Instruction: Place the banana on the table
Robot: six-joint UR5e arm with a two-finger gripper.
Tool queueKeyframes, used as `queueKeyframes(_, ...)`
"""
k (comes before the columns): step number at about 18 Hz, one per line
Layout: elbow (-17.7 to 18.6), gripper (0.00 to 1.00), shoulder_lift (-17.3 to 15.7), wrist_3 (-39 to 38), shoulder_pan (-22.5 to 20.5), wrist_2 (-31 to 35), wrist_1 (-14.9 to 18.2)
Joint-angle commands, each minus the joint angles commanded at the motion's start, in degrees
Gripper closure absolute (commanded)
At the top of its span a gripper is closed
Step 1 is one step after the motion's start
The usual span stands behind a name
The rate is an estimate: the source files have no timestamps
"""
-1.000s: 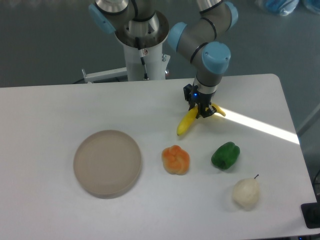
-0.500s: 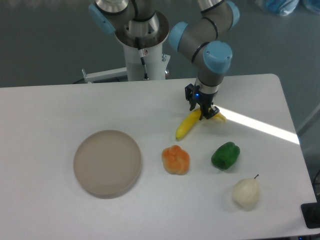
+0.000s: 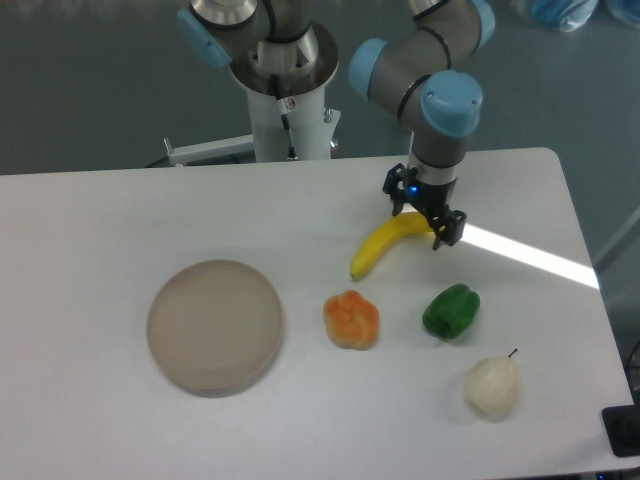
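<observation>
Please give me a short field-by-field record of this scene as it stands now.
banana: lying on the table, right end partly hidden by the pincer
pincer: open, just above the banana's right end, not holding it
table: white, bears all items
plate: left of the fruit, nothing on it
orange pepper: below the banana
green pepper: right of the orange pepper
pear: nearest the front right
task state: banana appears placed

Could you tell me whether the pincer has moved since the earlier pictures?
Yes. The pincer has shifted right, away from the plate, leaving the banana lying on the table.
</observation>
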State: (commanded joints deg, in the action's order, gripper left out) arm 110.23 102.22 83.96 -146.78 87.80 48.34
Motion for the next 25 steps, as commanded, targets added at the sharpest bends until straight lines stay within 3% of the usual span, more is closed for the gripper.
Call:
queueKeyframes(5, -5.27, 0.00, 0.61, -2.04, -1.06, 0.35, -0.18)
queueKeyframes(12, -16.61, 0.00, 4.22, -2.13, -0.35, 5.36, 0.35)
queueKeyframes(17, -20.48, 0.00, 5.45, -1.34, -0.79, 4.84, 0.61)
queueKeyframes(25, -21.46, 0.00, 6.68, -1.34, 0.26, 4.75, 0.53)
